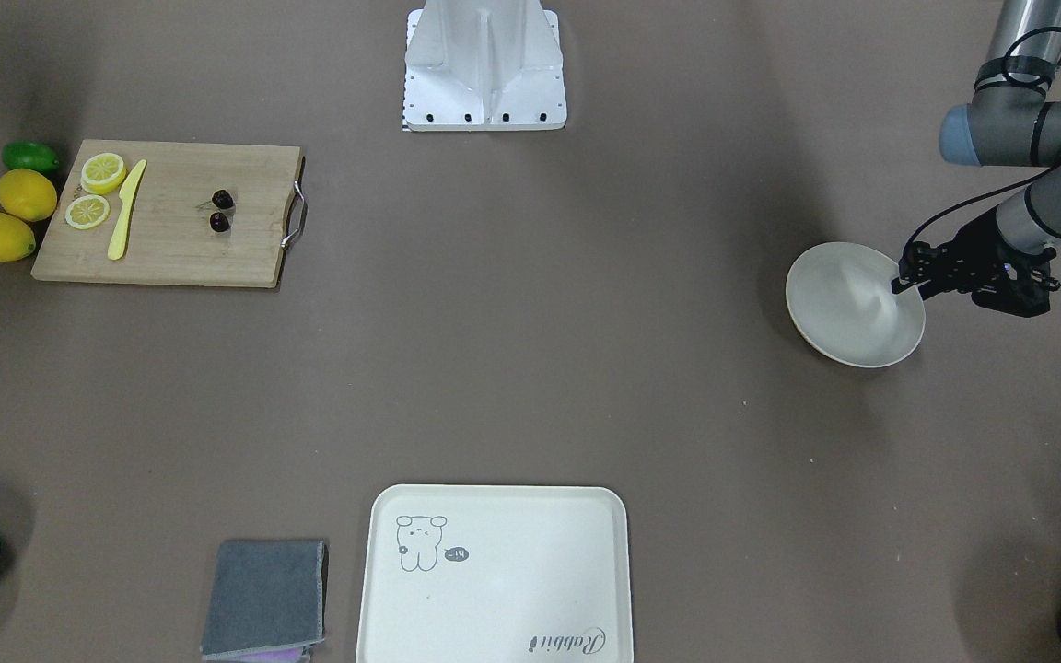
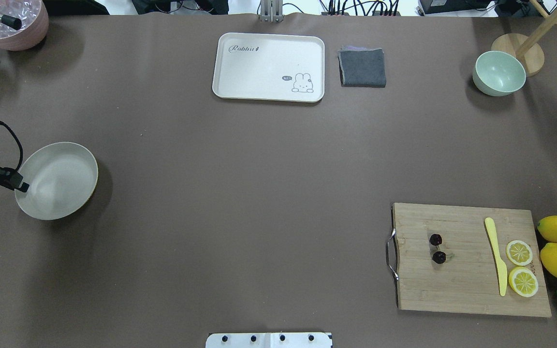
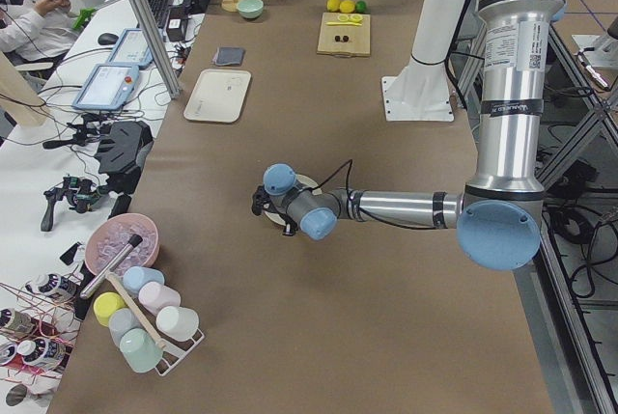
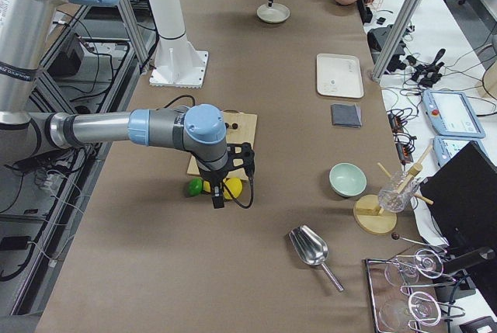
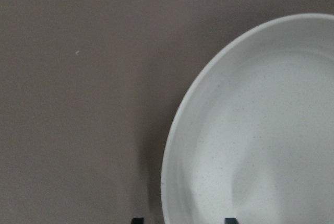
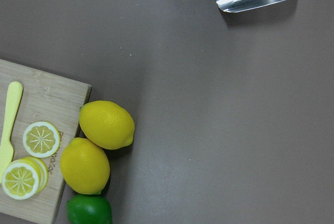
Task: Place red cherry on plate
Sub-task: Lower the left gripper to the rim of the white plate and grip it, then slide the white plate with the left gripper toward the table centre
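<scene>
Red cherry [image 2: 438, 257] on board [image 2: 452, 290], left jaws far off, parted astride plate [image 2: 65, 169] rim, right jaws unclear

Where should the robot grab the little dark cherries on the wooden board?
Best guess: come straight down from above and pinch one ball of the red cherry across its middle. The pair lies low on the cutting board with bare wood around it, so a sideways approach would likely just roll it.
</scene>
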`<action>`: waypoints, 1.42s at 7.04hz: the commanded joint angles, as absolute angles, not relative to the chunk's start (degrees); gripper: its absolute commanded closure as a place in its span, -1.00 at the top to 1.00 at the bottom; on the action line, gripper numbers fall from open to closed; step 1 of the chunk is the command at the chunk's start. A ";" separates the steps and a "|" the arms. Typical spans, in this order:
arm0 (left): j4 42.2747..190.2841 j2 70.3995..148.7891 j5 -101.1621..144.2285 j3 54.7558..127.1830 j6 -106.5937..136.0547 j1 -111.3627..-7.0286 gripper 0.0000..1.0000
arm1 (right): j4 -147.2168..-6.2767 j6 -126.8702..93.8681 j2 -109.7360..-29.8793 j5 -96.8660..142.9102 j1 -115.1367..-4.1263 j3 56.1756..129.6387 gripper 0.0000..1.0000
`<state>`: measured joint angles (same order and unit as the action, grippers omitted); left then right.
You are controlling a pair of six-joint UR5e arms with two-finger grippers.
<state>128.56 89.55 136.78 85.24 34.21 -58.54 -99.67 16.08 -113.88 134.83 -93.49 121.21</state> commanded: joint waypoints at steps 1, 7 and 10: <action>129.45 89.39 136.93 85.17 33.84 -58.54 -1.00 | -99.67 16.08 -113.64 134.82 -93.60 121.38 1.00; 118.99 97.72 151.08 92.05 44.72 -62.58 -1.00 | -99.58 16.08 -113.56 134.65 -93.95 121.73 1.00; 107.93 105.27 149.08 104.30 58.37 -55.16 -1.00 | -99.58 16.08 -113.64 134.39 -94.22 121.73 1.00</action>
<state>109.76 102.71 150.19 100.61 51.37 -59.76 -99.58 16.09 -113.58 134.61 -94.11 121.70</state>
